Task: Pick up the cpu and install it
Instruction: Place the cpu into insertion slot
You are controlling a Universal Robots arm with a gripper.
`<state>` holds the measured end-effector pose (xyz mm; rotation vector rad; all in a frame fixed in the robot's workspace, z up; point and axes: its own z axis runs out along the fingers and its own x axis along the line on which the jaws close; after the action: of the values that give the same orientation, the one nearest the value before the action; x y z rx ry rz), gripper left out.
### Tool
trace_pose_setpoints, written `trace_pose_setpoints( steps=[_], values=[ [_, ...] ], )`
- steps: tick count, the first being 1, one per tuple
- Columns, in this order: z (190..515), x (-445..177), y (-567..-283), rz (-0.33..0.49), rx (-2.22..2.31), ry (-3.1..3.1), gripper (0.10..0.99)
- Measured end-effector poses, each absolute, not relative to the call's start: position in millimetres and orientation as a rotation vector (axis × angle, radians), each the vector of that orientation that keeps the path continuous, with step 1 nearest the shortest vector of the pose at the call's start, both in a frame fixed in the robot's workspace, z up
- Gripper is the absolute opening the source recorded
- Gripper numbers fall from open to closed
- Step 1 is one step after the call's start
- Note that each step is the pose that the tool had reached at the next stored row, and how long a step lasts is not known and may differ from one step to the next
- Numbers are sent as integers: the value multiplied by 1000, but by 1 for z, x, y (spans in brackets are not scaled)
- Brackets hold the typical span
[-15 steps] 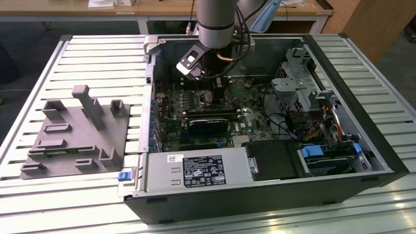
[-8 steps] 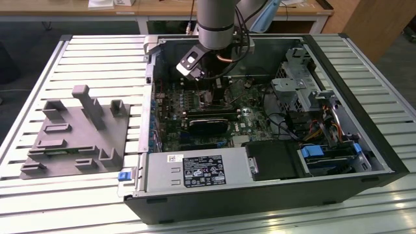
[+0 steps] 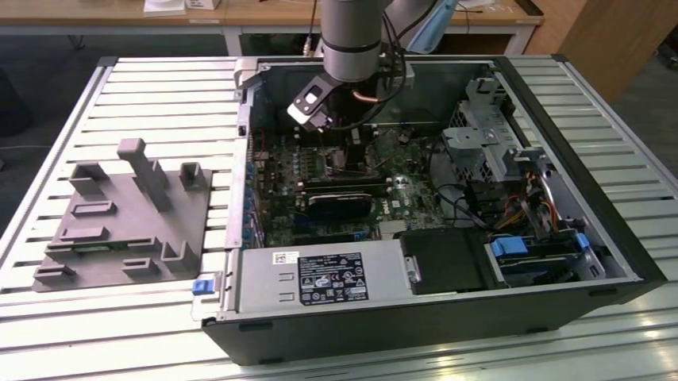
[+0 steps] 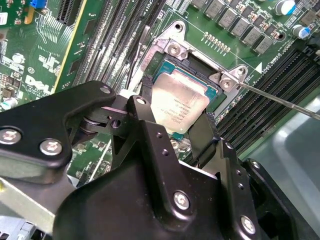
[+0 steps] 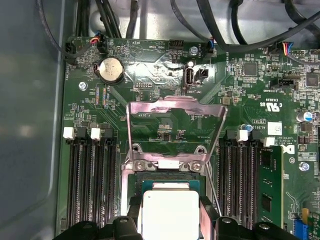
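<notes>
The cpu (image 4: 179, 106), a flat silver square with a pale rim, sits between my gripper's (image 4: 175, 119) two black fingers (image 4: 146, 95), which press on its opposite edges. It hangs level right over the open black socket (image 4: 197, 67) on the green motherboard (image 5: 165, 82). In the first wrist view the cpu (image 5: 170, 216) is again between the fingers (image 5: 209, 216), with the socket's metal load plate (image 5: 175, 107) flipped up behind it. In the exterior view my gripper (image 3: 341, 155) reaches down into the open computer case (image 3: 424, 317).
A thin metal lever (image 4: 280, 100) sticks out beside the socket. Memory slots (image 5: 92, 185) flank the socket. A grey fixture block (image 3: 122, 210) with upright posts lies on the slatted table at the exterior view's left. The power supply (image 3: 317, 278) and drive cage (image 3: 487, 135) crowd the case.
</notes>
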<state>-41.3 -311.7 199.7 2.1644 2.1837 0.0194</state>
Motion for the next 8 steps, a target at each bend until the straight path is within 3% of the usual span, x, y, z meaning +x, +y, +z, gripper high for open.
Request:
trace_pose_setpoints(
  steps=[8],
  values=[
    [196,-41,-311,17,2166,2185,537]
  ],
)
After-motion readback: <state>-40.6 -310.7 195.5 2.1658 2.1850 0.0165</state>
